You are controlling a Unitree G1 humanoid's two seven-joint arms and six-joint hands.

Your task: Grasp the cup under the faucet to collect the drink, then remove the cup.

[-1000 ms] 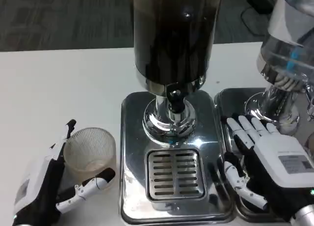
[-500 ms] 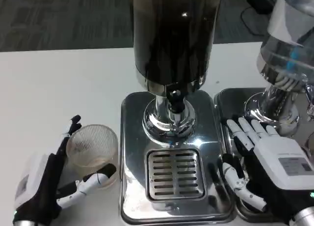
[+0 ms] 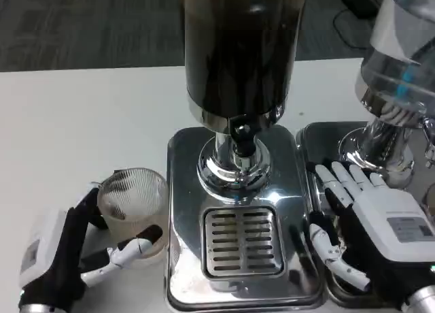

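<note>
Fingers of left hand [image 3: 64, 255] wrap cup [image 3: 132, 207] on table [image 3: 81, 122], beside drip grate [image 3: 242, 239], not under faucet [image 3: 242, 139]; right hand [image 3: 370, 224] rests spread, empty. Risk: ribbed cup tips against tray edge.

White table [image 3: 81, 122] — dark grey carpet floor [image 3: 88, 24] behind.

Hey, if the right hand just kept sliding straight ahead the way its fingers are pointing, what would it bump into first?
Most likely the shiny pedestal of the clear dispenser on the right. The right hand lies over that dispenser's steel base, fingers aimed up and slightly left at it, though depth is hard to judge.
</note>
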